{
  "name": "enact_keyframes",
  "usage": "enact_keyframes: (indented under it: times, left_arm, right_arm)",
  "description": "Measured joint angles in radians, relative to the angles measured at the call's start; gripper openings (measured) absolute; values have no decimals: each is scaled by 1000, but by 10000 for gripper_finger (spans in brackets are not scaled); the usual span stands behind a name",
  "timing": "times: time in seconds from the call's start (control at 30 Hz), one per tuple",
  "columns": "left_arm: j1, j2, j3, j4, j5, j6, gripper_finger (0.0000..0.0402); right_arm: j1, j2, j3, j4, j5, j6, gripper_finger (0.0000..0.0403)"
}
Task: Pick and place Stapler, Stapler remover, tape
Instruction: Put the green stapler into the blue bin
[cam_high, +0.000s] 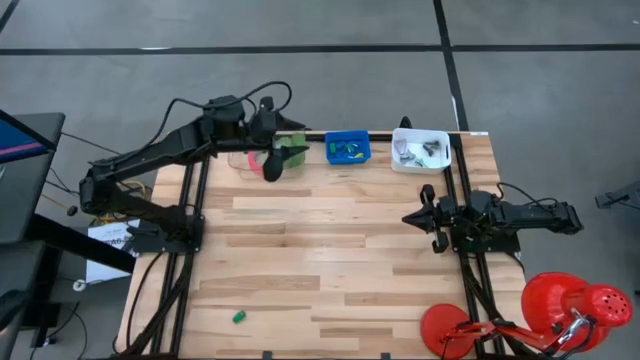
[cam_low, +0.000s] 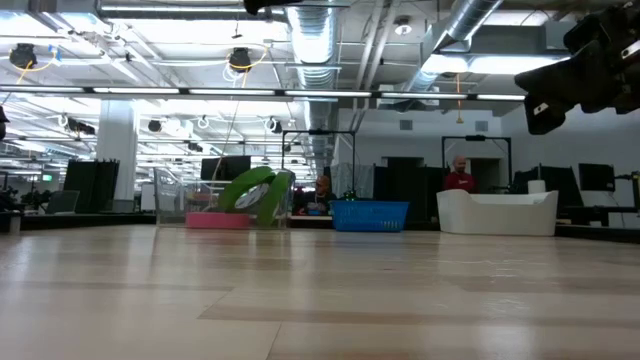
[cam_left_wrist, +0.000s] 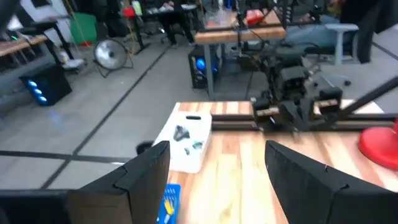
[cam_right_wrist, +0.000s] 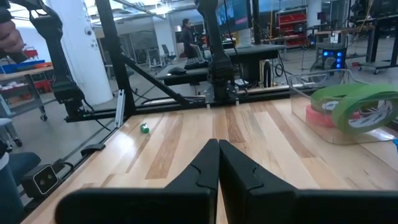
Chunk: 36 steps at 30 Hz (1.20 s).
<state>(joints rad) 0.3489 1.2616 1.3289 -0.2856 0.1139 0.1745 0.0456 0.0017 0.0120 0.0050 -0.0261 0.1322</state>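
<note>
Here the tape (cam_high: 278, 158), flat rings with wide open centres, sits at the table's far left in a clear bin (cam_right_wrist: 348, 134): a pink-red roll (cam_right_wrist: 320, 116) lies flat on the bin's floor, and green rolls (cam_right_wrist: 360, 107) lean tilted over it, their open centres facing sideways rather than up. In the low view the green rings stand on edge, propped against one another. The plastic looks smooth and slightly glossy; the bin walls are thin and transparent.

The left gripper (cam_high: 268, 118) hangs high over the bin's near right part, fingers (cam_left_wrist: 146, 174) spread wide with nothing between them, so the tape lies directly beneath and slightly farther from the table's middle than the tool. This arm is by far the nearer one.

Along the table's far edge, a blue bin (cam_high: 347, 148) holds small coloured pieces, and a white bin (cam_high: 420, 150) holds grey metal items too small to identify. A tiny green piece (cam_high: 239, 316) lies alone on the pale wood-plank table (cam_high: 330, 250) near its front edge.

The right gripper (cam_high: 428, 216) waits at the right edge, well apart from the tape, fingers (cam_right_wrist: 205, 168) pressed together on nothing.
</note>
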Motion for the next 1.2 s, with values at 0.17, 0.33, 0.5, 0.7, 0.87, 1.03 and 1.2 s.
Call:
enact_keyframes:
  times: [0.17, 0.33, 0.5, 0.7, 0.87, 1.03, 1.2]
  left_arm:
    - [-9, -15, 0, -87, 59, -23, 252]
    - [-16, -18, 0, -243, 130, -20, 252]
    - [-30, -18, 0, -415, 245, 46, 252]
    - [-88, -18, 0, -591, 257, 118, 254]
    - [-159, -18, -26, -633, 251, 128, 266]
    - [-222, -28, -70, -670, 246, 21, 281]
    - [-287, -27, -129, -678, 246, -81, 287]
  right_arm:
    - [0, 0, 0, 1, 0, 0, 0]
    - [0, 0, 0, 1, 0, 0, 0]
    - [0, 0, 0, 2, 0, 0, 0]
    - [0, 0, 0, 2, 0, 0, 0]
    - [0, 0, 0, 2, 0, 0, 0]
    - [0, 0, 0, 2, 0, 0, 0]
    - [0, 0, 0, 2, 0, 0, 0]
